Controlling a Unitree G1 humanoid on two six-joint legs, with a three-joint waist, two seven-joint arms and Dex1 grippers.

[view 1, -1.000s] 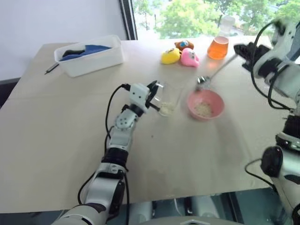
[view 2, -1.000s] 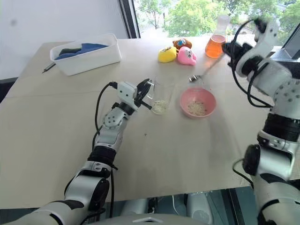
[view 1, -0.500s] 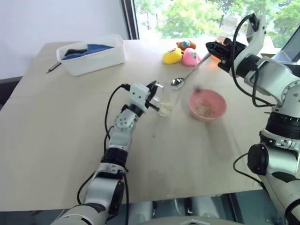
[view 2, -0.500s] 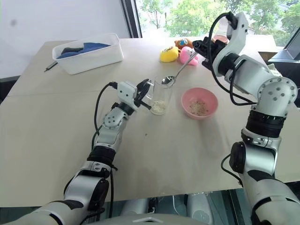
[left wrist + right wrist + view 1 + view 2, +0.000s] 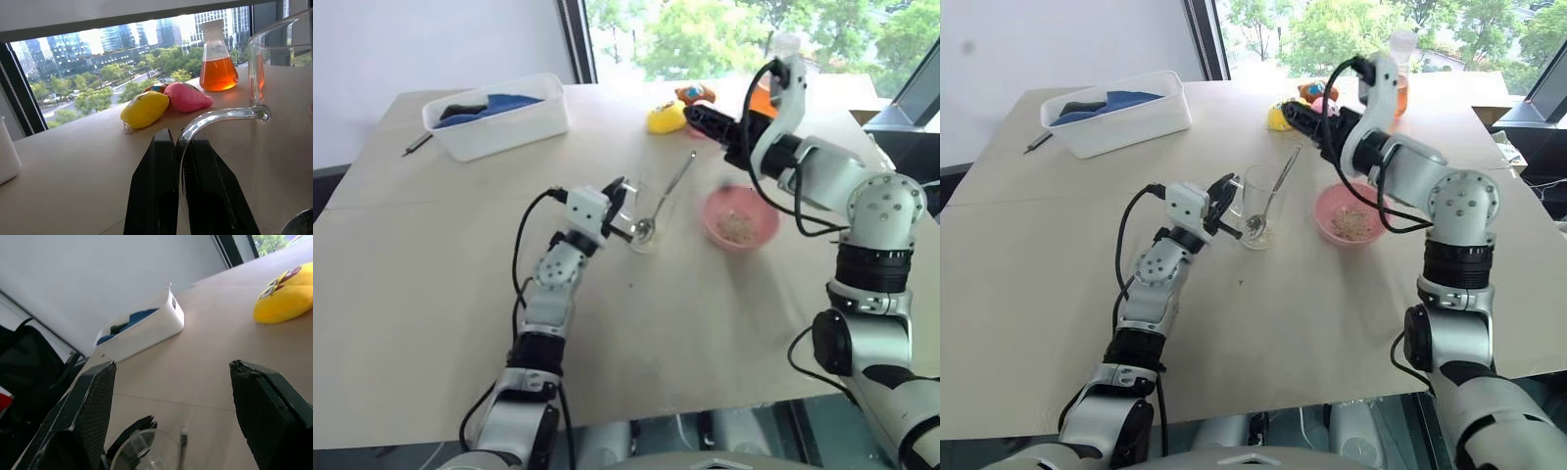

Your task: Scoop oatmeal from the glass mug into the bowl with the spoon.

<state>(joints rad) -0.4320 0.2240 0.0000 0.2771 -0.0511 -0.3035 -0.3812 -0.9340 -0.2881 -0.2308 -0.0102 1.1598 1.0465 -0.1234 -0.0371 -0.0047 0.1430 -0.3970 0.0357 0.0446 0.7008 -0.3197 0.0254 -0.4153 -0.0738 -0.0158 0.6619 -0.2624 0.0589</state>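
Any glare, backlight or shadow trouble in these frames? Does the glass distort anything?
Left eye view: the window is bright behind the table, but the trees stay readable, the tabletop is evenly lit, and shadows are soft. Left wrist view: the flask of orange liquid glows backlit, and the glass mug smears an orange streak through its wall. Right wrist view: no glare, and the right gripper looks dark.

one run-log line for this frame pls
left gripper: shut on clear glass mug handle | right gripper: open | slim silver metal spoon: released, standing in mug | pink round bowl: holds oatmeal
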